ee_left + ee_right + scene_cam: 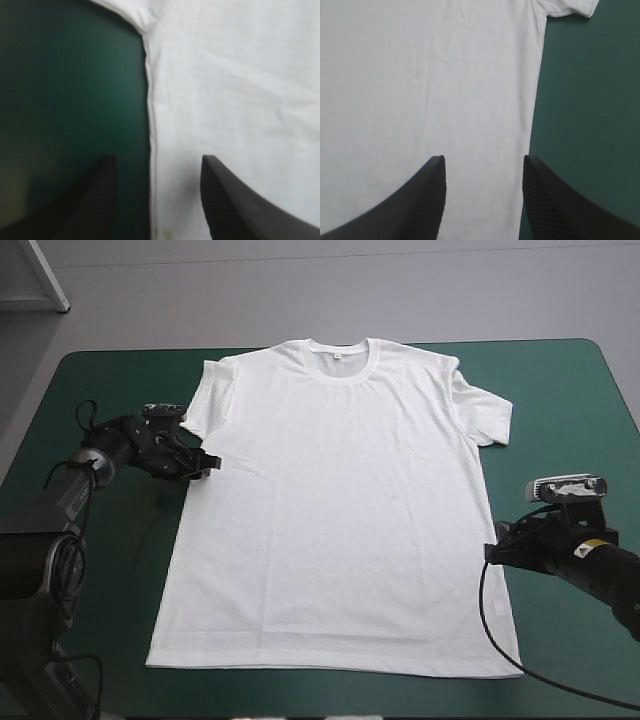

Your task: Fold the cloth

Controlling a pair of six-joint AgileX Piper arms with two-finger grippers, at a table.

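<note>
The white T-shirt (335,500) lies spread flat on the teal-green cover (560,400), collar toward the far edge, hem toward the near edge. My left gripper (205,465) sits at the shirt's left side seam just below the left sleeve, open, one finger over the cover and the other over the cloth (235,90). Its fingertips straddle the seam, left gripper (157,160). My right gripper (490,552) is well above the shirt's right side edge, open, with nothing between its fingers, right gripper (484,159).
Bare teal-green cover (590,100) runs along both sides of the shirt and in a narrow strip by the near edge. The right arm's body (585,560) stands over the cover to the shirt's right.
</note>
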